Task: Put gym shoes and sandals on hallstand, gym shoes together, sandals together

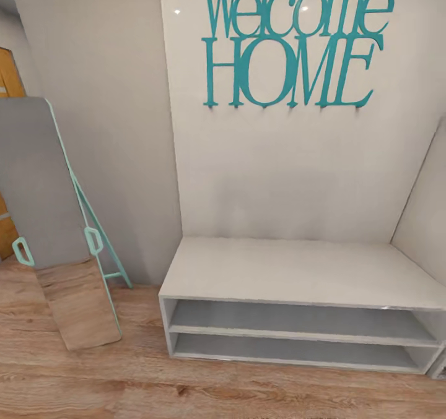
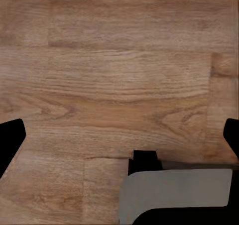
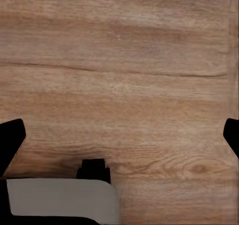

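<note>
Floor looks like warm wood-grain plank, low sheen, knots plain under both wrists. Bench, at five o'clock, is smooth matt pale-grey board. Wall shows a smooth, plain surface, faintly glossy up top. Teal sign looks painted, satin. Mirror, at nine o'clock, reflects cleanly.

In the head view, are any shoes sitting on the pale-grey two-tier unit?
No, both open tiers and the top of the pale-grey unit under the Welcome HOME sign are bare.

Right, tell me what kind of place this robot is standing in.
Most likely a home entryway or corridor. A teal "Welcome HOME" sign hangs on the pale wall above a low grey two-tier bench, a standing mirror leans beside it, and the floor is wood-grain planks.
</note>
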